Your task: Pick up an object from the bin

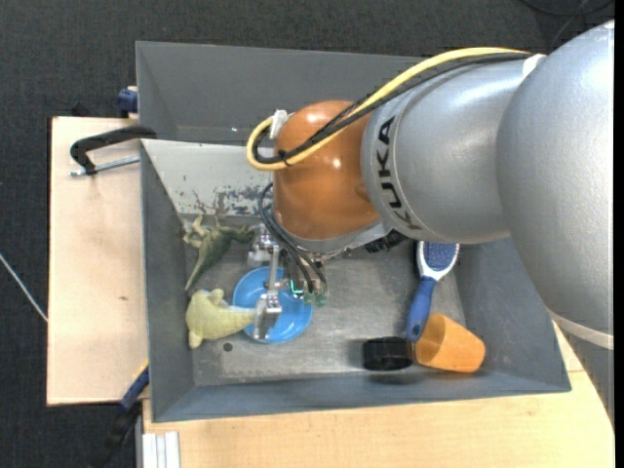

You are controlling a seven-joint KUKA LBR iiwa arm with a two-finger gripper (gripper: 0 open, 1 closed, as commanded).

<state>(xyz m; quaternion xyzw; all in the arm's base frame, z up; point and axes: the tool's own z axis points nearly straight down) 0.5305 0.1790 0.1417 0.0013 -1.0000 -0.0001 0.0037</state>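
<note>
Under tool (270, 298) — blue disc (291, 326), bin (162, 300) btm-left

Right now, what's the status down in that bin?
End effector over blue dish, lower left of bin. Pale yellow toy beside it. Green dinosaur close by.

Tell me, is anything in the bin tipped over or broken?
The orange cup lies tipped on its side in the bin's lower right corner, next to a black block. Nothing looks broken.

Grey KUKA arm (468, 164), orange wrist cover (317, 178), yellow cable (468, 54)
</note>
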